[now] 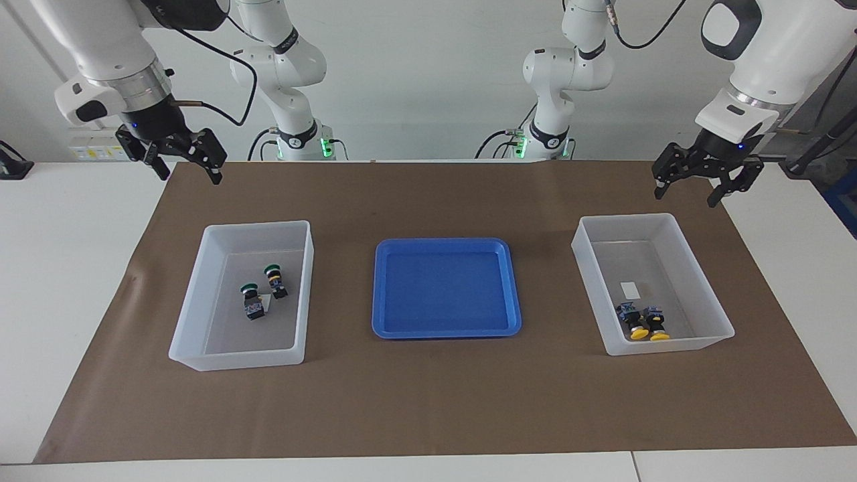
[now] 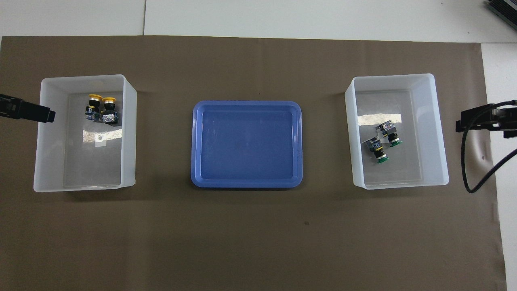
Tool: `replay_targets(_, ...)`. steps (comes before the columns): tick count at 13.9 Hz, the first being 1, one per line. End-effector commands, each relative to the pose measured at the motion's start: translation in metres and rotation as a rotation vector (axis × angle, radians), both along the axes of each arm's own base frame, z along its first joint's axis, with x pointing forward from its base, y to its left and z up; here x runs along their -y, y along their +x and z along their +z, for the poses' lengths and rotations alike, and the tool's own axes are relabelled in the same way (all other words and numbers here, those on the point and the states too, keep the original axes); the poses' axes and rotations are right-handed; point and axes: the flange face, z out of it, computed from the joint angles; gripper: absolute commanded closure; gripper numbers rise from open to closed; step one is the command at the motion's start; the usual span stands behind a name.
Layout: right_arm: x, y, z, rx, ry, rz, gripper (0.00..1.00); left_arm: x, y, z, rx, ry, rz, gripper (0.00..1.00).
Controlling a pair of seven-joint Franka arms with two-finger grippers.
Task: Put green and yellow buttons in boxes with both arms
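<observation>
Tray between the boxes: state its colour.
Blue. The tray shows best in the overhead view.

We see both green buttons [image 1: 262, 292] lying in the bin [image 1: 201, 301] at the right arm's end of the brown mat [image 1: 435, 402], both yellow buttons [image 1: 644, 321] in the bin [image 1: 696, 268] at the left arm's end. A blue tray [image 1: 446, 331] sits between. Our left gripper [image 1: 703, 183] and right gripper [image 1: 179, 161] hang open over the mat's two ends.
</observation>
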Motion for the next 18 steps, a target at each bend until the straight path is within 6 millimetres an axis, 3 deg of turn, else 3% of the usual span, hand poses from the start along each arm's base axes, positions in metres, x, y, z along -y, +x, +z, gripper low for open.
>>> replay_targets(1, 0.000, -0.006, 0.002, -0.009, 0.002, 0.025, 0.00, -0.004, -0.002, 0.010, -0.037, 0.031, 0.021, 0.00)
replay_targets(2, 0.000, -0.006, 0.002, -0.009, 0.002, 0.025, 0.00, -0.010, -0.005, 0.011, -0.053, 0.029, 0.031, 0.00)
replay_targets(4, 0.000, -0.006, 0.002, -0.009, 0.002, 0.025, 0.00, 0.008, -0.009, 0.016, -0.051, 0.029, 0.035, 0.00)
replay_targets(6, 0.000, -0.006, 0.002, -0.009, 0.002, 0.025, 0.00, 0.006, -0.011, 0.018, -0.059, 0.025, 0.084, 0.00)
replay_targets(8, 0.000, -0.006, 0.002, -0.009, 0.002, 0.025, 0.00, 0.010, -0.033, 0.033, -0.050, 0.023, 0.082, 0.00)
replay_targets(11, 0.000, -0.006, 0.002, -0.009, 0.002, 0.025, 0.00, 0.014, -0.059, 0.010, -0.120, 0.032, 0.072, 0.00)
replay_targets(18, 0.000, -0.006, 0.002, -0.009, 0.002, 0.025, 0.00, 0.015, -0.052, 0.009, -0.078, 0.030, 0.067, 0.00)
